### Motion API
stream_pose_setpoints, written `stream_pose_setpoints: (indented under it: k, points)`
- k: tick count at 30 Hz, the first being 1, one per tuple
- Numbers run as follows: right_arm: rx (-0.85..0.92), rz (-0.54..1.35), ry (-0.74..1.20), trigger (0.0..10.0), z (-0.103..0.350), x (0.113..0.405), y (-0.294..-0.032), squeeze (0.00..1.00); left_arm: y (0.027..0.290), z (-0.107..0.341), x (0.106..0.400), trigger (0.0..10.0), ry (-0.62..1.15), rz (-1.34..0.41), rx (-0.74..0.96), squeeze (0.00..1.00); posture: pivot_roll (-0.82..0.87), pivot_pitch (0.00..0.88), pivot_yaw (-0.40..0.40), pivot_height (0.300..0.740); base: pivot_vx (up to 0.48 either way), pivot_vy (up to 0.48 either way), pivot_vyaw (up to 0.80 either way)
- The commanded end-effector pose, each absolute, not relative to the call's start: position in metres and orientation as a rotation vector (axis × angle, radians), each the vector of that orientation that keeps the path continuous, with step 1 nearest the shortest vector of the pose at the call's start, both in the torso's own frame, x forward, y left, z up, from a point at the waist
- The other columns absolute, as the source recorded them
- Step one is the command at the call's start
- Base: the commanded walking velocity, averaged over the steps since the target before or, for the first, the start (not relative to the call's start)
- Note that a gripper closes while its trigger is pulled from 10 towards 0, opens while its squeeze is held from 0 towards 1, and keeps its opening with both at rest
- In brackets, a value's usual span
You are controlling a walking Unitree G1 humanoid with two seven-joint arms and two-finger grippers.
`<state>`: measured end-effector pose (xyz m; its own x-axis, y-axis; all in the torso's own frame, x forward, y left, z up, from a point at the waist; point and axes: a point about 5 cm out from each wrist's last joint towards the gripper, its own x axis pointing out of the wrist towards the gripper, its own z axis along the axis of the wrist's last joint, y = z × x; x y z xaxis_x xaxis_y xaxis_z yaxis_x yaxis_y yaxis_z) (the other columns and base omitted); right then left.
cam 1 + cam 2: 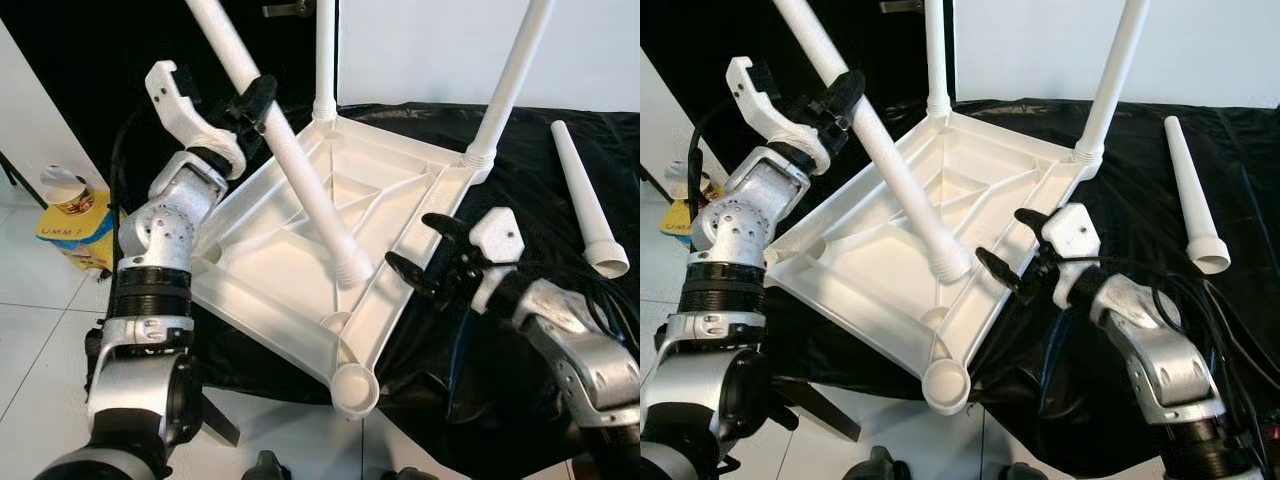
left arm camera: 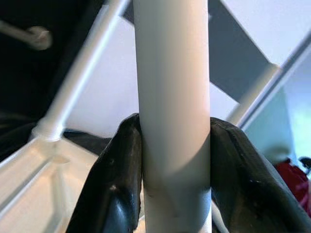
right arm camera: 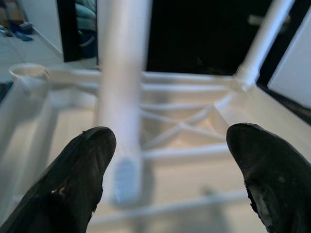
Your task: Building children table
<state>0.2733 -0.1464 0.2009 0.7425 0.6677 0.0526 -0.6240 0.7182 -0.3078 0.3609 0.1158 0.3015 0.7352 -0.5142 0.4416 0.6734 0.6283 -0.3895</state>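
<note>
**Leg gripped over the upturned table**

You have the white plastic table top [image 1: 300, 250] lying upside down on a black cloth [image 1: 520, 180], tilted so its near corner hangs over the cloth's edge above the pale tiled floor [image 1: 30, 310]. Its underside shows you moulded ribs crossing in an X and a raised rim all around. Two white legs [image 1: 515, 75] already stand in the far corner sockets, each with a ribbed collar at the base. The near corner socket [image 1: 354, 387] is an open round cup with nothing in it.

Your left gripper [image 1: 256, 104] is pinching a third leg [image 1: 290, 160] partway along its shaft; in the left wrist view both black fingers [image 2: 114, 187] press against the smooth white tube. That leg slants down across the table top, its ribbed end held above the inner surface near the rim on your right side.

Your right gripper [image 1: 428, 250] sits just beside that same rim with its fingers spread wide, holding nothing.

A fourth leg [image 1: 588, 205] lies loose on the cloth, well apart to the right, its flared open end toward you. A yellow box [image 1: 80, 232] with a cup on it stands on the floor at left.
</note>
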Motion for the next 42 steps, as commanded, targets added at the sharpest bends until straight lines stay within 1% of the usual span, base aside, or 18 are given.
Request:
stream_pose_setpoints:
  k: [1, 3, 5, 7, 8, 11, 15, 19, 23, 29, 30, 32, 33, 42]
  points:
    - [-0.287, 0.718, -0.132, 10.0, 0.196, 0.274, -0.146, 0.00, 0.110, 0.311, 0.351, 10.0, -0.392, -0.860, -0.508, 0.00, -0.02, 0.026, 0.003, 0.740, 0.000, 0.000, 0.00]
    - [-0.270, 0.728, -0.108, 10.0, 0.197, 0.277, -0.140, 0.00, 0.097, 0.317, 0.343, 10.0, -0.417, -0.897, -0.473, 0.00, -0.01, 0.024, -0.005, 0.740, 0.000, 0.000, 0.00]
    - [-0.266, 0.731, -0.100, 10.0, 0.198, 0.278, -0.138, 0.00, 0.094, 0.318, 0.340, 10.0, -0.425, -0.907, -0.463, 0.00, -0.01, 0.024, -0.005, 0.740, 0.000, 0.000, 0.00]
    - [-0.252, 0.747, -0.063, 10.0, 0.194, 0.282, -0.129, 0.00, 0.077, 0.323, 0.330, 10.0, -0.450, -0.950, -0.425, 0.00, 0.00, 0.019, -0.015, 0.740, 0.000, 0.000, 0.00]
    - [-0.252, 0.747, -0.063, 10.0, 0.194, 0.282, -0.129, 0.00, 0.077, 0.323, 0.330, 10.0, -0.450, -0.950, -0.425, 0.00, 0.00, 0.019, -0.015, 0.740, 0.000, 0.000, 0.00]
    - [-0.245, 0.740, -0.031, 10.0, 0.190, 0.287, -0.124, 0.00, 0.061, 0.328, 0.319, 10.0, -0.470, -0.999, -0.396, 0.00, 0.02, 0.017, -0.019, 0.740, 0.000, 0.000, 0.00]
    - [-0.241, 0.736, -0.022, 10.0, 0.190, 0.290, -0.121, 0.00, 0.053, 0.329, 0.313, 10.0, -0.477, -1.022, -0.386, 0.00, 0.02, 0.015, -0.020, 0.740, 0.000, 0.000, 0.00]
    - [-0.243, 0.691, -0.018, 10.0, 0.194, 0.303, -0.114, 0.00, 0.030, 0.329, 0.299, 10.0, -0.482, -1.109, -0.358, 0.00, 0.02, 0.017, -0.019, 0.740, 0.000, 0.000, 0.00]
    - [-0.241, 0.657, -0.014, 10.0, 0.197, 0.311, -0.111, 0.00, 0.022, 0.330, 0.294, 10.0, -0.487, -1.134, -0.350, 0.00, 0.02, 0.018, -0.017, 0.740, 0.000, 0.000, 0.00]
    - [-0.234, 0.647, -0.014, 10.0, 0.201, 0.316, -0.107, 0.00, 0.017, 0.330, 0.290, 10.0, -0.488, -1.150, -0.337, 0.00, 0.02, 0.020, -0.015, 0.740, 0.000, 0.000, 0.00]
    - [-0.237, 0.648, -0.011, 5.2, 0.201, 0.316, -0.106, 0.00, 0.016, 0.330, 0.290, 10.0, -0.488, -1.152, -0.335, 0.00, 0.02, 0.021, -0.015, 0.740, 0.000, 0.000, 0.00]
    - [-0.240, 0.649, -0.009, 5.2, 0.201, 0.317, -0.106, 0.00, 0.015, 0.330, 0.289, 10.0, -0.488, -1.153, -0.333, 0.00, 0.02, 0.021, -0.015, 0.740, 0.000, 0.000, 0.00]
    - [-0.239, 0.648, -0.002, 0.0, 0.201, 0.317, -0.106, 0.00, 0.014, 0.330, 0.289, 10.0, -0.489, -1.156, -0.331, 0.00, 0.02, 0.022, -0.014, 0.740, 0.000, 0.000, 0.00]
    - [-0.204, 0.625, 0.061, 0.0, 0.192, 0.316, -0.107, 0.00, 0.009, 0.332, 0.285, 10.0, -0.500, -1.172, -0.319, 0.00, 0.02, 0.024, -0.008, 0.740, 0.000, 0.000, 0.00]
